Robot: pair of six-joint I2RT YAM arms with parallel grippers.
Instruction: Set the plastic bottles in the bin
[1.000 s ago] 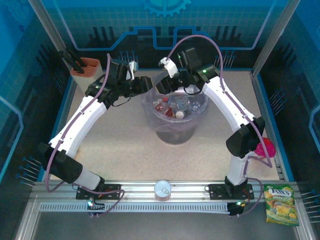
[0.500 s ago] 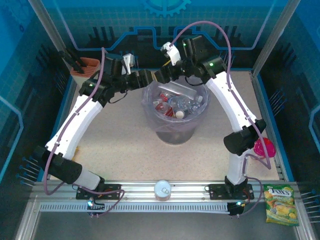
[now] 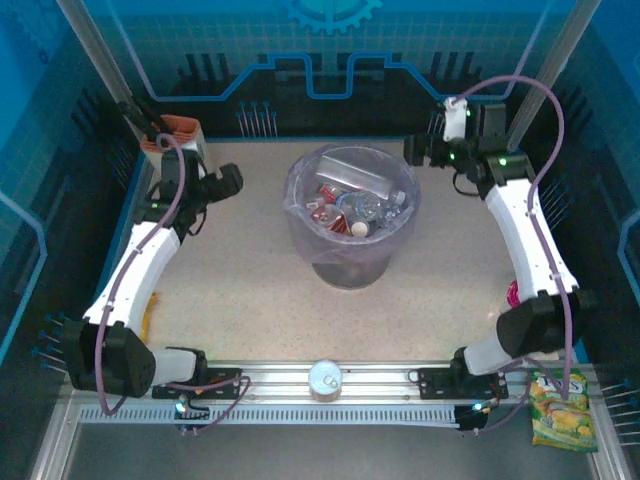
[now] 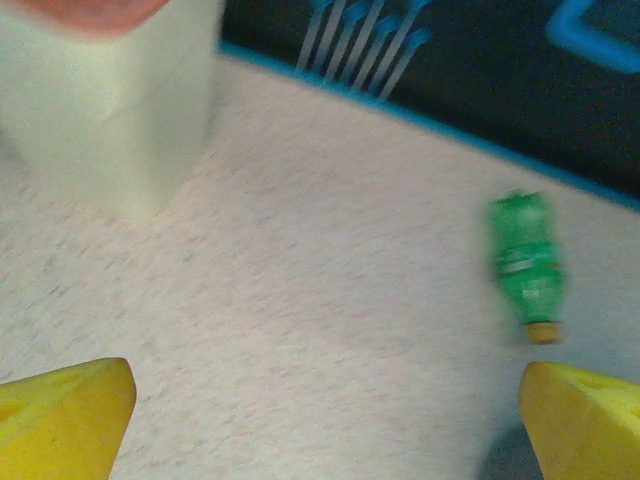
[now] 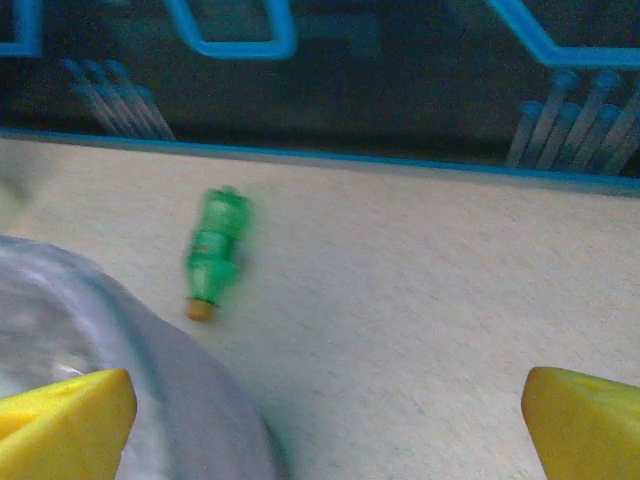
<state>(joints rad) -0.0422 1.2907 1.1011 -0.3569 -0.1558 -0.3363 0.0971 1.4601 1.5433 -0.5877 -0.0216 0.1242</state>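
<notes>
Several small clear plastic bottles (image 3: pixel 355 205) lie in the round grey-lavender bin (image 3: pixel 330 252); a green plastic bottle (image 4: pixel 527 265) lies outside it; left gripper (image 4: pixel 320 400) and right gripper (image 5: pixel 320 415) gape empty.

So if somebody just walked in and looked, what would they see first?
Probably the big round grey bin lined with a clear bag, in the middle of the speckled beige table, with plastic bottles piled inside. Next, one small green plastic bottle lying on its side near the table's back edge, outside the bin. The left hand and right hand are both wide open and empty.
</notes>
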